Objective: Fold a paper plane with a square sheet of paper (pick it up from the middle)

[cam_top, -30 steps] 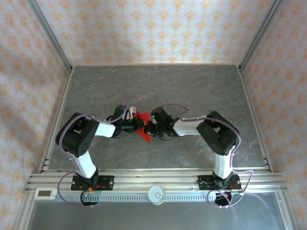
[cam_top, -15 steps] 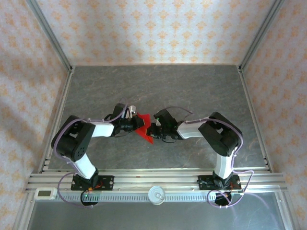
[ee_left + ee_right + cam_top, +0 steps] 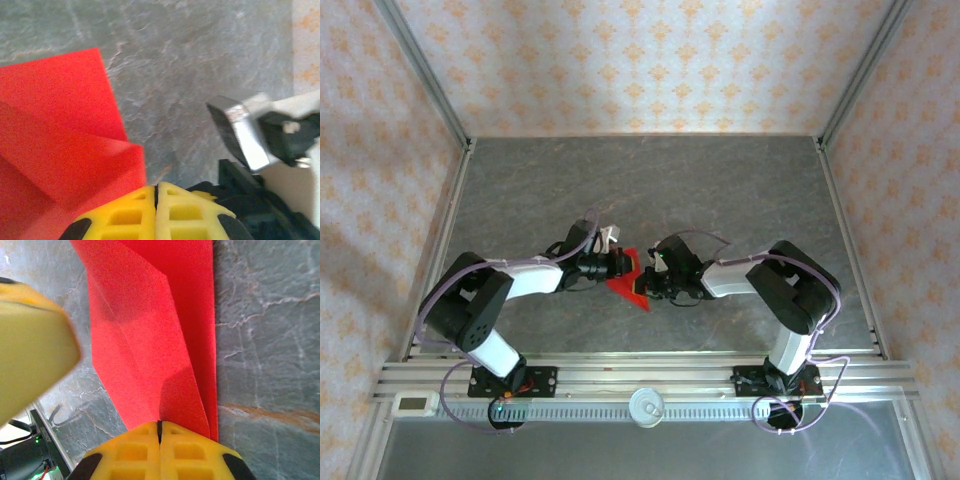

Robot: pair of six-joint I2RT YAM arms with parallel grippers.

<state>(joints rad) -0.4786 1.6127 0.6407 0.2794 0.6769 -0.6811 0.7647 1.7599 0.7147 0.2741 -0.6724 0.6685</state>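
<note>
The square sheet of paper [image 3: 630, 282] is bright red and folded into a narrower creased shape, low over the middle of the table between the two grippers. My right gripper [image 3: 655, 281] meets it from the right. In the right wrist view its yellow jaws [image 3: 160, 424] are shut on the sheet [image 3: 150, 330], whose crease runs into the seam. My left gripper [image 3: 619, 266] comes from the left, jaws [image 3: 156, 189] pressed together. The sheet [image 3: 65, 140] lies beside and under its left finger, not visibly between the jaws. A blurred left fingertip [image 3: 30, 340] overlaps the sheet's edge.
The grey stone-patterned table [image 3: 720, 190] stretches out on all sides of the arms. Patterned walls with metal posts close off the back and both sides. An aluminium rail [image 3: 640, 375] runs along the near edge. Part of the right arm [image 3: 250, 135] is close by in the left wrist view.
Both grippers and the red sheet have shifted a little to the right and toward the near edge. The left gripper is now higher over the table.
</note>
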